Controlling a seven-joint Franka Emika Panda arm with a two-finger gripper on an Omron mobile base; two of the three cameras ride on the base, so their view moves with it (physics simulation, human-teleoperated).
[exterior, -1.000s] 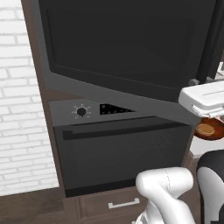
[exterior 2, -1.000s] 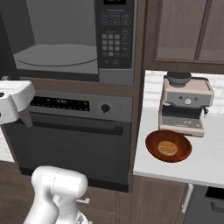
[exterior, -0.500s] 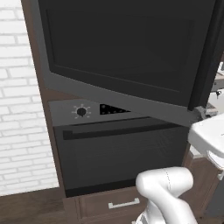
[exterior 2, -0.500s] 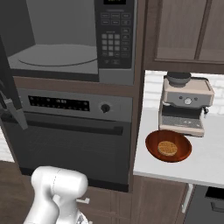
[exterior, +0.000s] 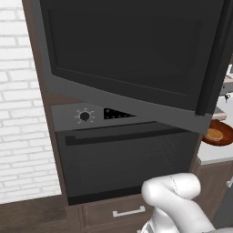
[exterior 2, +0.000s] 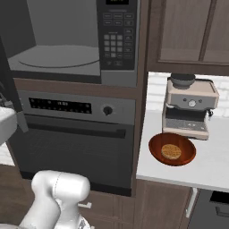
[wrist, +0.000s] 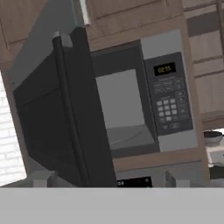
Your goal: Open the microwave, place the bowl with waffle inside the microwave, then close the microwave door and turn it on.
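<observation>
The microwave stands open, its pale cavity and glass turntable bare, its keypad panel to the right. The microwave door is swung far out to the left, and its thick black edge faces the hand camera. My gripper hangs in front of and below the door, open, its fingertips wide apart with nothing between them. The bowl with waffle sits on the white counter to the right, well away from the gripper; the bowl with waffle peeks out past the door's corner.
A dark oven with a round knob and bar handle sits under the microwave. A coffee machine stands behind the bowl on the counter. Wooden cabinets hang above. A white brick wall is on the left.
The jaws have gone from nearly shut to wide open. The hand has dropped away from the door's edge and left the left base view. The door stays swung open.
</observation>
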